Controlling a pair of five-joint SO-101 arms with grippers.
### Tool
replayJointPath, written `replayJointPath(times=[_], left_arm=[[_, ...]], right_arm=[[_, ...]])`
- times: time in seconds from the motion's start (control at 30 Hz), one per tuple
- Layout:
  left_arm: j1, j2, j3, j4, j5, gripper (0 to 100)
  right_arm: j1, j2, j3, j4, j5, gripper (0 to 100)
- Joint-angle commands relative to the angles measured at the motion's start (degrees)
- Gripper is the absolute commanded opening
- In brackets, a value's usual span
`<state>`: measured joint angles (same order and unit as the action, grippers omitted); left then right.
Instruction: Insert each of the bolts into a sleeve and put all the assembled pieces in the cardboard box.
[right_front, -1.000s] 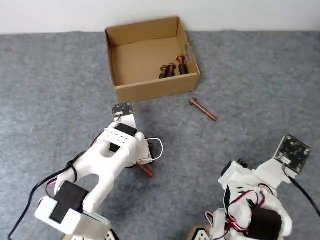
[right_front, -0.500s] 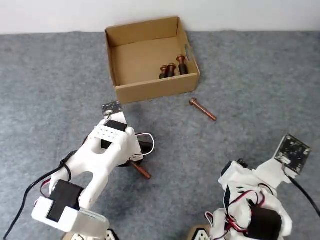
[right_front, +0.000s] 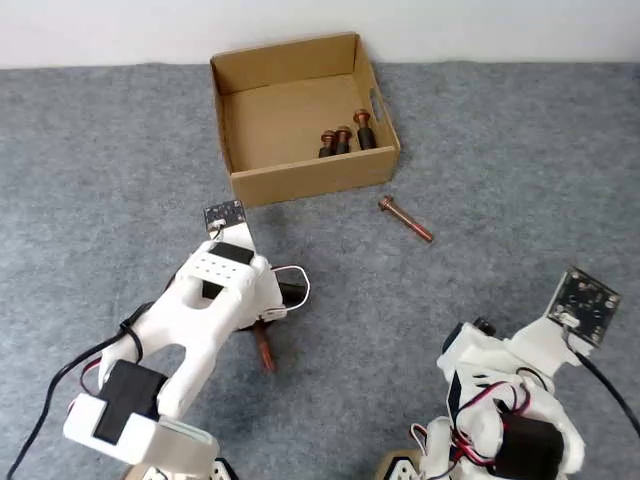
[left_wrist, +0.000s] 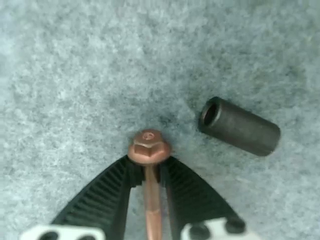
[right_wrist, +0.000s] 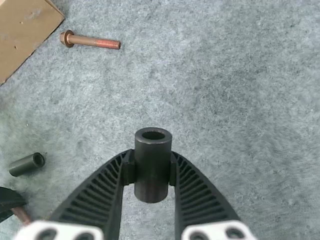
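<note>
My left arm has slid a little to the left in front of the brown cardboard box (right_front: 310, 180). The copper-coloured metal bolt (left_wrist: 149, 150) it holds has swung round. A moment ago this bolt stuck out sideways from my left jaws. Now it points more toward my own base. My left jaws are pinching it just under its six-sided head. My right arm has not moved. My right jaws are pinching a short dark metal sleeve (right_wrist: 153, 162), with its open hole facing away from them.

I think the swing comes from my left jaws closing on the bolt to grip it. A second dark sleeve (left_wrist: 239, 126) lies on its side near my left jaws, just past their tips and off to one side. It is not touching the bolt, and its open end is turned toward the bolt.

A loose copper bolt (right_front: 405, 218) lies well ahead of my right jaws, close to the box. Three finished pieces (right_front: 343, 140) lean in one corner inside the box, far in front of both jaws. So I think two bolts are left to do.

The worktop (right_front: 520, 140) is covered in fuzzy grey carpet, so things should not roll far. Behind the box there is a plain white wall (right_front: 100, 30).
</note>
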<state>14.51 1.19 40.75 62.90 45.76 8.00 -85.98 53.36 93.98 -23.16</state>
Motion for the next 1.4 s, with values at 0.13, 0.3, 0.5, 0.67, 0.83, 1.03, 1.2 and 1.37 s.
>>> replayJointPath(times=[0.13, 0.3, 0.5, 0.67, 0.83, 1.03, 1.2, 1.37], left_arm=[[3.1, -11.8, -3.1, 14.1, -1.7, 0], [7.6, -38.3, 1.1, 14.9, -6.9, 0], [8.0, -69.7, 11.6, 9.8, -15.9, 0], [8.0, -84.9, 16.1, 7.3, -16.9, 0], [8.0, -91.3, 16.2, 3.0, -16.6, 0], [8.0, -95.6, 16.1, -5.6, -16.5, 0], [8.2, -97.2, 16.1, -12.0, -16.1, 0], [8.5, -97.1, 16.1, -15.1, -10.7, 0]], right_arm=[[0.2, -0.3, -3.6, -0.4, 7.0, 0.8], [0.2, -0.3, -3.6, -0.4, 11.3, 0.8], [-3.9, -0.3, -3.6, -1.1, 13.7, 0.8], [-13.1, -0.4, -3.6, -6.5, 13.7, 0.8], [-22.6, -0.3, -3.2, -12.1, 14.0, 0.8], [-29.5, -2.8, -0.9, -13.0, 14.2, 0.8], [-32.7, -11.6, 2.3, -13.0, 17.6, 0.8], [-37.1, -18.2, 5.9, -14.4, 23.2, 0.8]])
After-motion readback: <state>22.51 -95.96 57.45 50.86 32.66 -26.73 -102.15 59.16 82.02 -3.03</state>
